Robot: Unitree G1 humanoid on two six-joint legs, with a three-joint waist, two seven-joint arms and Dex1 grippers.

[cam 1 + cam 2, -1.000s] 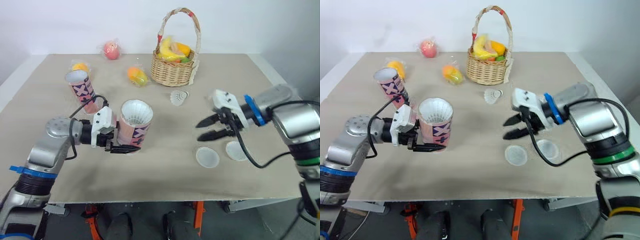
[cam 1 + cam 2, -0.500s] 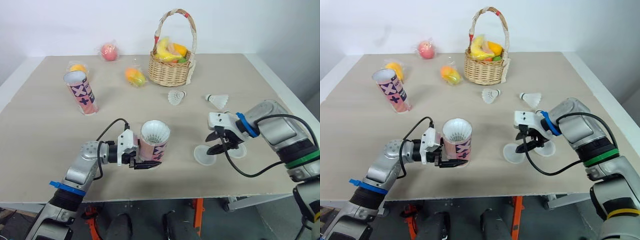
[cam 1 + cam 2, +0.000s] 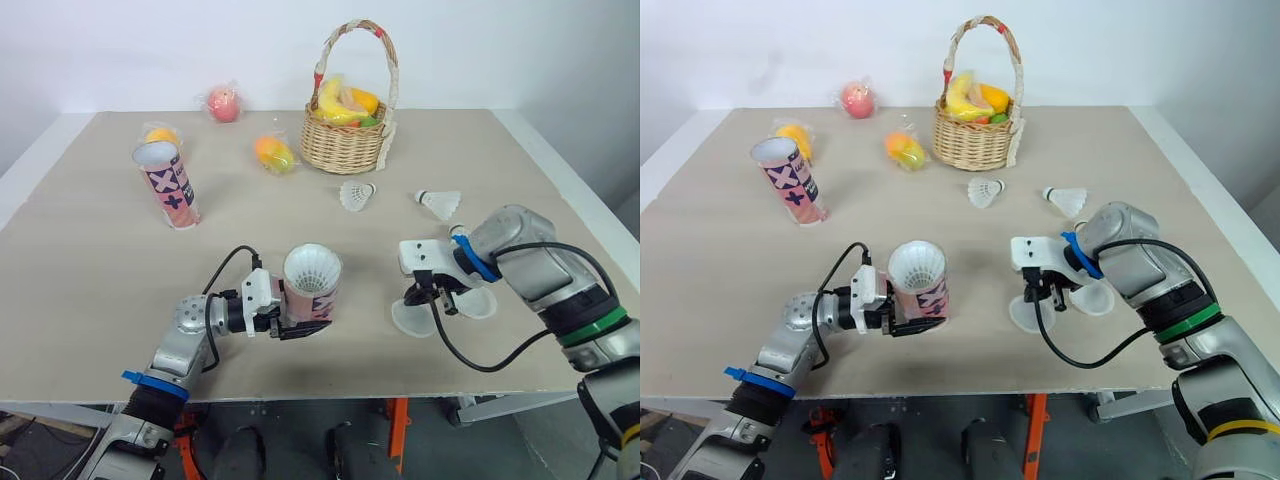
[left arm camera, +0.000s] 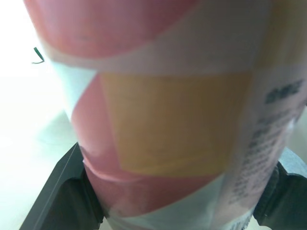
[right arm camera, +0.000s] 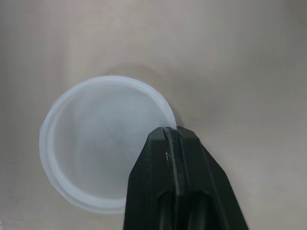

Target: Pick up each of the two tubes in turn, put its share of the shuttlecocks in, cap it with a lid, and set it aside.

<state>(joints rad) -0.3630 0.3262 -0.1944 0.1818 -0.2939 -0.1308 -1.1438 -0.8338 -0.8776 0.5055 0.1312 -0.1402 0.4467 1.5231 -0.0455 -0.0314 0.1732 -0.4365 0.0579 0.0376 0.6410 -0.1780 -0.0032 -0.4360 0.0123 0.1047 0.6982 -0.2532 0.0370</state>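
left gripper (image 3: 305, 322) is clamped on the lower part of the pink tube (image 3: 313, 292). the tube stands near the front edge of the table (image 3: 100, 260), a bit left of centre, roughly upright with its mouth up. white shuttlecock skirts (image 3: 312, 268) show right at the top, so i'd say this one's loaded and capping is the job now.

right gripper (image 3: 432, 300) is down on the lid (image 3: 413, 320) near the front edge, just right of centre. in the wrist view its fingers are pressed tight together right at the lid's rim, and it looks like they've nipped the rim wall. the lid lies flat, seemingly open side up. the second lid (image 3: 478, 303) sits just beside it, toward the right edge.

what matters: the tube's mouth is to the robot's left of the lid and higher, with the tube's long axis near vertical. so the lid needs to come up, go left, and probably flip to sit over the mouth. the right arm is the obvious one for that, left just holds.

the other tube (image 3: 170, 185) stands toward the back left corner. two loose shuttlecocks (image 3: 356, 194) lie in front of the fruit basket (image 3: 347, 140).
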